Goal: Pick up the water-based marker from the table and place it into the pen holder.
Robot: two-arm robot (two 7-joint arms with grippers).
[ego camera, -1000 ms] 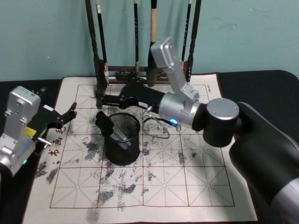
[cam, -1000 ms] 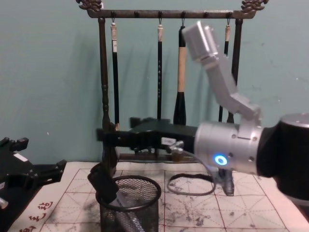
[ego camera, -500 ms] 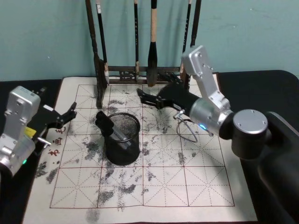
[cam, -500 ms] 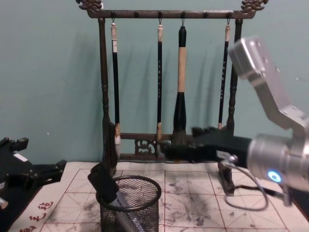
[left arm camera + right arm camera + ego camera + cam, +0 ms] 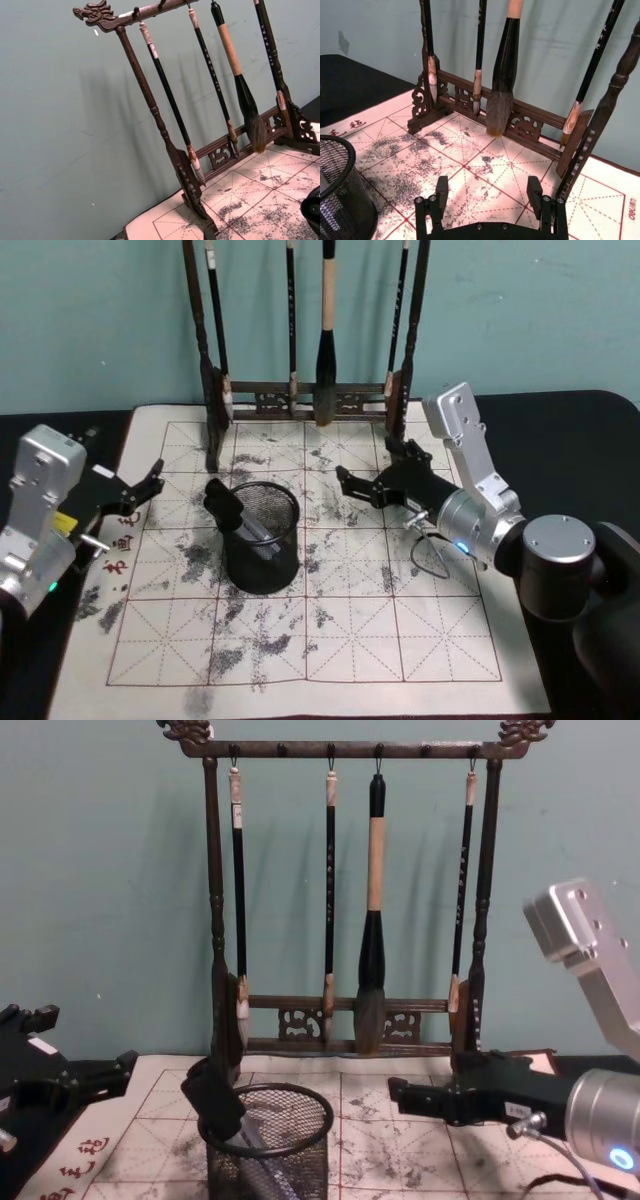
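A: Biggest hazard? Brush rack [image 5: 305, 390], close behind the right end effector [image 5: 352, 483]. Any swing toward the back wall could clip the hanging brushes [image 5: 372, 950] or the carved base, and could topple the whole frame.

B: Agreed. Next down: pen holder [image 5: 262, 537], standing on the ink-stained mat [image 5: 330, 640] to the left of that end effector and a little nearer the robot, apart from it with open mat between. A careless sweep across could knock the light mesh cup over and spill its load.

A: And the marker [image 5: 236, 513]? Already inside the cup, leaning on the rim with the dark cap poking out on the side away from the right end effector. Probably the water-based marker, though hard to confirm from such a dark, slanted shape.

B: Right end effector spread wide, nothing between the fingers [image 5: 441, 191]. Left end effector [image 5: 143, 487] parked off the mat's left edge over the counter [image 5: 560, 430], also parted and empty, with the cup to its right.
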